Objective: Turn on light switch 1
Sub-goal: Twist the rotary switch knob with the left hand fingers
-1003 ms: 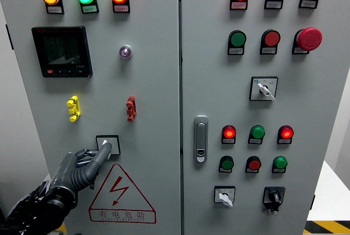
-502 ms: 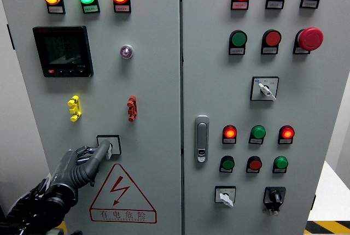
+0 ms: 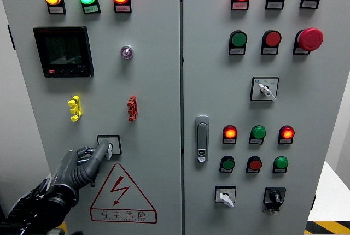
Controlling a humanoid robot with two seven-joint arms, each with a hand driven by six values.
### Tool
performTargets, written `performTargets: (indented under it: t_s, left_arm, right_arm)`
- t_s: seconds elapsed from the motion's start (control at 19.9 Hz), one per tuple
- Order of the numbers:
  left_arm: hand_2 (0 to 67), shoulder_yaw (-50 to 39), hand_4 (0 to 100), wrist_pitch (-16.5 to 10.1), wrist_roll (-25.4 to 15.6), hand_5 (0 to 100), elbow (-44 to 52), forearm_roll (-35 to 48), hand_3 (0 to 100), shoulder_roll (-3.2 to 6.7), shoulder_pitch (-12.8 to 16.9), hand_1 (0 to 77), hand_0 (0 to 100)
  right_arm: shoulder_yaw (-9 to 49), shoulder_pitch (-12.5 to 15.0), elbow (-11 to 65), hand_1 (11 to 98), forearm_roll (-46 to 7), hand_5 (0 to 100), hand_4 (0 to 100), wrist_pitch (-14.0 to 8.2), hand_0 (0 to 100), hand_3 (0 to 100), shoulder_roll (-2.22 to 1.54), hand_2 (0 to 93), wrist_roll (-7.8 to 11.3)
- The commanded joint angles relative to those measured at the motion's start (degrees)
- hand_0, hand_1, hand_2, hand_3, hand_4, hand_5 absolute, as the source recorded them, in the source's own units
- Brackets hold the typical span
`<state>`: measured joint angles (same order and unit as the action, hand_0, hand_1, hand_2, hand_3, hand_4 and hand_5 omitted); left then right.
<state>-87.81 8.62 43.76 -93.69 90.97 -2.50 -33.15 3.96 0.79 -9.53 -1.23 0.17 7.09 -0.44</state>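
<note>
A small selector switch (image 3: 111,143) with a white knob in a black square frame sits low on the left cabinet door (image 3: 153,82), just above the warning triangle. My left hand (image 3: 103,148), dark grey, reaches up from the lower left corner. Its index finger and thumb tips rest on the knob and cover its left part, with the other fingers curled behind. Whether the knob is turned cannot be made out. The right arm does not show.
Above the switch are a yellow clip (image 3: 74,108), a red clip (image 3: 132,108), a black display (image 3: 63,51) and three lit lamps. The right door carries a handle (image 3: 202,139), lamps, push buttons, a red mushroom button (image 3: 310,39) and more selector switches (image 3: 264,88).
My left fingertips still rest on the knob. The view has shifted a touch.
</note>
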Motion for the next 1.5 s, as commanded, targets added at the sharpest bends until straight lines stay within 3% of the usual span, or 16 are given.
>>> performTargets:
  t_s: [0.0, 0.3, 0.95, 1.45]
  left_arm:
    - [53.0, 0.01, 100, -0.09, 0.01, 93, 0.09, 0.00, 98, 0.04, 0.02, 45.3, 47]
    - [52.9, 0.27, 100, -0.09, 0.01, 93, 0.44, 0.00, 98, 0.12, -0.07, 48.4, 43]
    - [52.7, 0.18, 100, 0.08, 0.10, 93, 0.53, 0.00, 98, 0.21, -0.60, 43.2, 42]
    - [52.8, 0.27, 100, 0.00, 0.10, 94, 0.88, 0.00, 98, 0.21, -0.69, 42.9, 56]
  right_arm:
    - [0.00, 0.00, 0.04, 19.6, 0.00, 11, 19, 0.00, 0, 19, 0.03, 0.0, 0.00]
    - [0.00, 0.00, -0.05, 19.6, 0.00, 11, 19, 0.00, 0, 19, 0.03, 0.0, 0.00]
    - [0.00, 0.00, 0.04, 19.6, 0.00, 11, 19, 0.00, 0, 19, 0.03, 0.0, 0.00]
    - [0.00, 0.00, 0.04, 19.6, 0.00, 11, 19, 0.00, 0, 19, -0.06, 0.0, 0.00]
